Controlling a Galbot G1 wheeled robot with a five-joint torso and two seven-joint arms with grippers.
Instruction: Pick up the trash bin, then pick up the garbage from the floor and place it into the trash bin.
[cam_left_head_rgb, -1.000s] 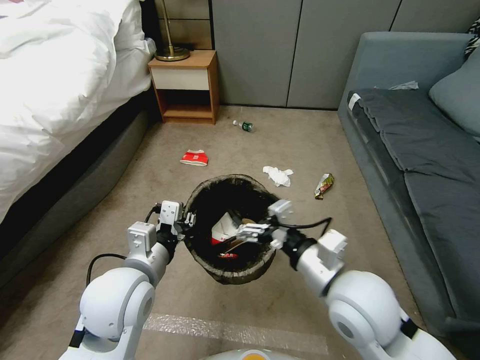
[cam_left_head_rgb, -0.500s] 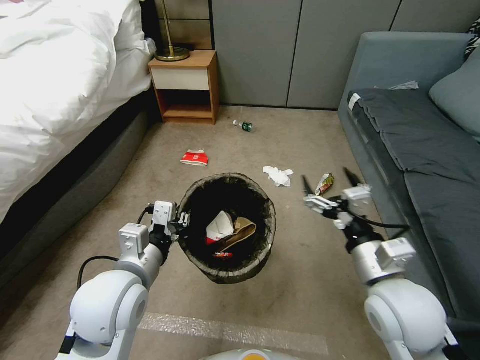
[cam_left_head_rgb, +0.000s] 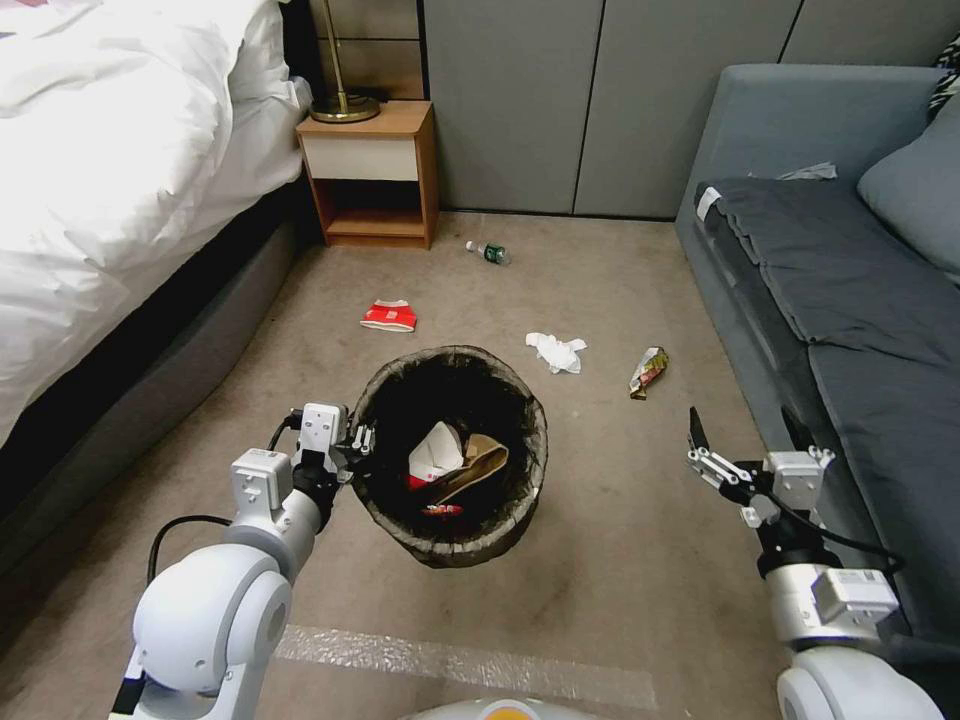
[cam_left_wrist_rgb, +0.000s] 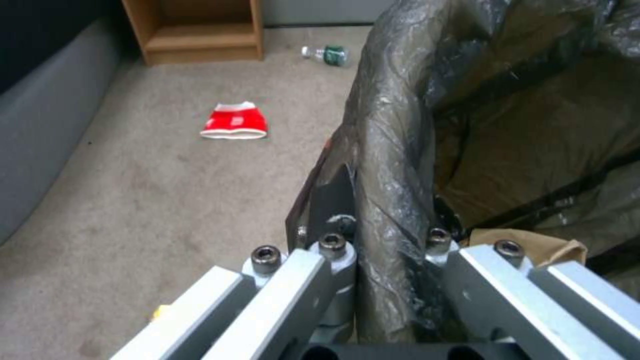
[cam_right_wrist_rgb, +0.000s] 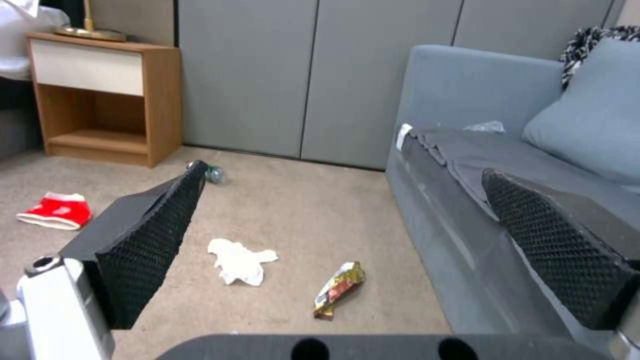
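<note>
Your trash bin hangs off the floor at centre near, its dark liner folded over the rim. The left gripper is clenched on the bin's left rim; the left wrist view shows one finger inside the liner and one outside. Inside the bin you have a red-and-white carton lying against a crumpled brown paper bag, with a flat red packet just near of them.

Your right gripper hovers at right near, beside the front of the grey sofa, well apart from the bin. Its jaws stand wide apart and grasp nothing; the right wrist view shows both black textured pads spread with carpet between them.

Garbage on the floor: a red-and-white crushed carton far left of the bin, a white tissue just beyond the bin's far right rim, a snack wrapper to the right of the tissue, and a small green-labelled bottle farthest off, near the wooden nightstand.
</note>
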